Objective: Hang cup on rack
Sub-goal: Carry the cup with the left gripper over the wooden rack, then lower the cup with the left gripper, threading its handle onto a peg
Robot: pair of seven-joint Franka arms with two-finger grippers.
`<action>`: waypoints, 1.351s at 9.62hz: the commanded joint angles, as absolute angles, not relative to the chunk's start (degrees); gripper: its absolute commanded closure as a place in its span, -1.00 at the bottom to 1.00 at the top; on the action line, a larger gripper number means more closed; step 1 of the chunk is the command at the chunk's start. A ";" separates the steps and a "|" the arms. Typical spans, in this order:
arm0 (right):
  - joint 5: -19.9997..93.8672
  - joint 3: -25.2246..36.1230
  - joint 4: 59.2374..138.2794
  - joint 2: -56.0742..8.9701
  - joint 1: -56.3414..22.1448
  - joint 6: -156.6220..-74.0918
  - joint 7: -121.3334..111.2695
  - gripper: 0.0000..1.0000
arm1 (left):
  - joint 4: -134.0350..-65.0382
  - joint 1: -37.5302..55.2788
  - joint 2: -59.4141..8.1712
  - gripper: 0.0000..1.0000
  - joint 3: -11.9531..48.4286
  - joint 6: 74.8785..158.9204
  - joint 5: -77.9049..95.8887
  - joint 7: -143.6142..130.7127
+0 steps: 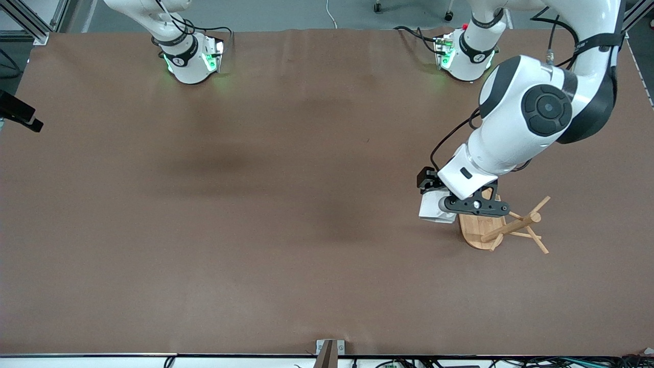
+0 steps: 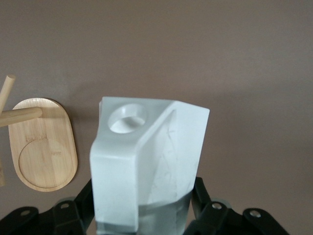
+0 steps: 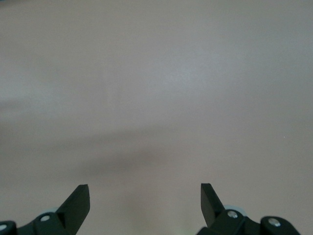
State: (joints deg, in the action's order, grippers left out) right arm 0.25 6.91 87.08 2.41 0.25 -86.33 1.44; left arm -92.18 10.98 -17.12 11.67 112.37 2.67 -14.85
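Note:
The white faceted cup is in my left gripper, held over the table just beside the rack's oval base, toward the right arm's end. In the left wrist view the cup fills the middle, its blocky handle and round hole turned up toward the camera, and the left gripper has a black finger on each side of it. The bamboo rack stands with its post and thin pegs free of the cup; its base shows in the left wrist view. My right gripper is open and empty over bare table.
The brown table stretches toward the right arm's end. The right arm waits near its base. My right gripper hangs at the table's edge at the right arm's end.

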 commanded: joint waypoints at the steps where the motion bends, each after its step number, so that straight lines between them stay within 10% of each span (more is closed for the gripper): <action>1: -0.61 6.33 86.48 2.37 0.53 -86.22 1.76 -1.00 | -105.01 8.79 -10.56 0.99 11.69 117.24 2.72 -10.65; 13: -0.62 6.33 86.66 2.29 0.62 -86.13 -0.79 -1.00 | -108.55 8.70 -12.83 0.98 4.22 122.96 2.64 0.53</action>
